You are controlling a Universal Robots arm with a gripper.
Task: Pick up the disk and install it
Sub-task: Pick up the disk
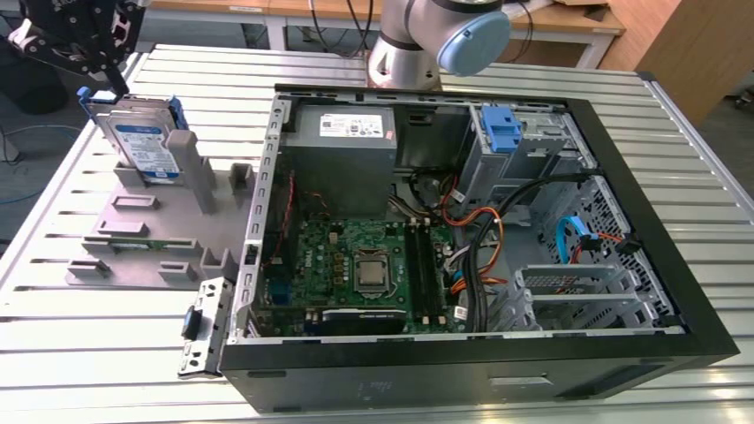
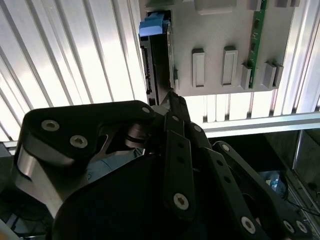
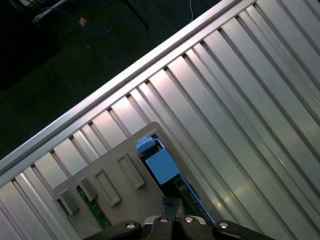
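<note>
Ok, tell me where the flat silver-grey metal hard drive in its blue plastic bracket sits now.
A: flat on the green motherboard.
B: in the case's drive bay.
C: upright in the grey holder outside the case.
C: the disk stands on edge in the grey holder, at the exterior view's left of the open black computer case.

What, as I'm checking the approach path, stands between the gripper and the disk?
Nothing visible. The gripper hangs just above the disk, which stands upright in the grey holder at the exterior view's left, with no object between them.
</note>
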